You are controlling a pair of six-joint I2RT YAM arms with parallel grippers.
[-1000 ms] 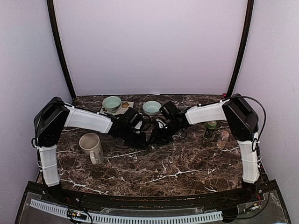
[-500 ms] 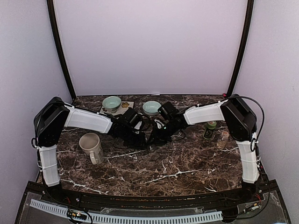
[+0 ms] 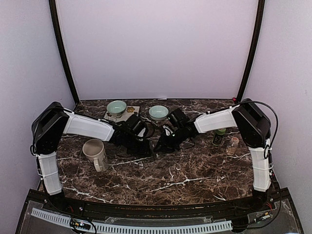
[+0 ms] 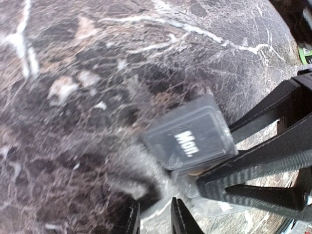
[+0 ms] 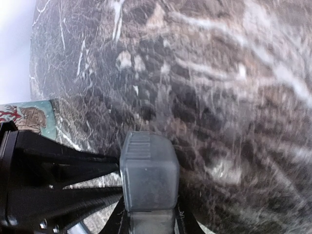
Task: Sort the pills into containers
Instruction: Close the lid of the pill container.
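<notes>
Translucent grey pill organizer (image 4: 187, 141), "Mon." lid facing up, long axis running straight out from right gripper (image 5: 148, 222), clamped narrowly on it, left gripper (image 4: 153, 218) not gripping it.

Two bowls (image 3: 117, 107) (image 3: 158, 112), one mug (image 3: 95, 151), two bottles (image 3: 219, 137) (image 3: 234, 143) (one green), one pill box (image 4: 190, 139).

Desk (image 3: 185, 170): dark brown marble, white veins throughout, filling the enclosure wall to wall.
Back wall (image 3: 156, 48): plain, pale lilac-white, unmarked.
Left wall (image 3: 24, 58) and right wall (image 3: 292, 58): same pale finish.
Two black poles (image 3: 61, 53) (image 3: 251, 53): one at each rear corner, leaning outward towards the top.
Black rail (image 3: 146, 209): along the near edge.
White slotted strip (image 3: 136, 227): below the rail.
Light: soft, even, faint shadows.
</notes>
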